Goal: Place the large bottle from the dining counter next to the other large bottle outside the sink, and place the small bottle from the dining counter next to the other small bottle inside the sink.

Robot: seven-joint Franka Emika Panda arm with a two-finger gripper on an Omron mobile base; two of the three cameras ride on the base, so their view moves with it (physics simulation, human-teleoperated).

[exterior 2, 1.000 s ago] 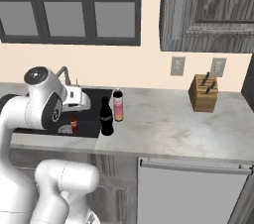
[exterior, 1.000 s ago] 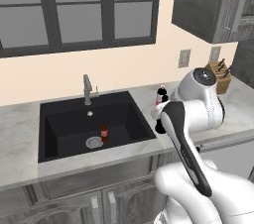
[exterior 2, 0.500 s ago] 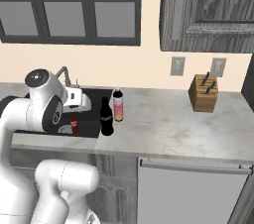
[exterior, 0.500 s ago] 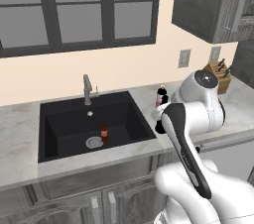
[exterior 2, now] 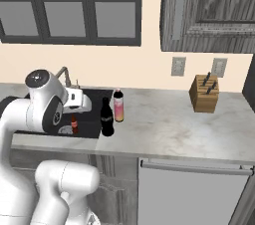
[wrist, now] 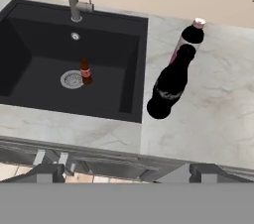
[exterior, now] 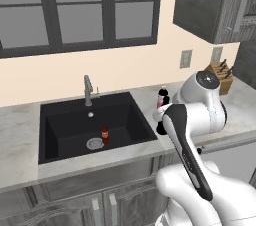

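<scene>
Where arm blocks counter, dark large bottle [exterior: 161, 129] half hidden, pink bottle [exterior: 162, 96] behind

From behind my left shoulder: the black sink [exterior: 60, 120] sits sunk in the marbled counter [exterior: 20, 120], its faucet [exterior: 88, 89] at the back rim. One small bottle [exterior: 105, 133] stands upright inside the sink, just beside the drain [exterior: 94, 143]. Right of the sink, on the counter, a pink-labelled large bottle [exterior: 161, 97] stands upright, half hidden by my white arm [exterior: 192, 120]. Farther right of the sink, a knife block [exterior: 220, 77] stands against the wall.
</scene>
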